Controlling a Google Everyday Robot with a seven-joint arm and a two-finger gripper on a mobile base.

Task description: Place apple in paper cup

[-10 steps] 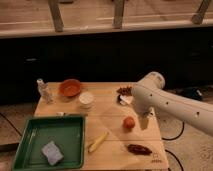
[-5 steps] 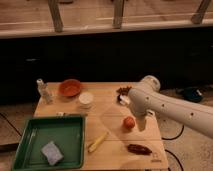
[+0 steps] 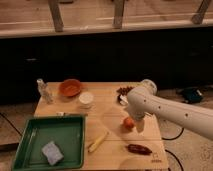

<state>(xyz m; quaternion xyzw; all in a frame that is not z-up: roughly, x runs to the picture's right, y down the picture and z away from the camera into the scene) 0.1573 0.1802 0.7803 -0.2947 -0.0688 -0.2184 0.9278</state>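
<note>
The apple [image 3: 128,122] is small and orange-red and lies on the wooden table [image 3: 107,117], right of centre. The paper cup [image 3: 86,99] is short and white and stands upright, left of and farther back than the apple. My white arm reaches in from the right. Its gripper [image 3: 138,125] hangs low over the table, right beside the apple on its right side, and the arm's body partly covers it. I cannot tell whether the gripper touches the apple.
An orange bowl [image 3: 70,87] and a clear small bottle [image 3: 44,91] stand at the back left. A green tray [image 3: 35,145] holding a blue-grey sponge [image 3: 52,152] fills the front left. A yellow corn-like stick [image 3: 97,142] and a dark red sausage [image 3: 138,148] lie near the front. A dark item [image 3: 123,90] sits at the back.
My arm has moved lower, bringing the gripper closer to the apple. The apple and the cup have not moved.
</note>
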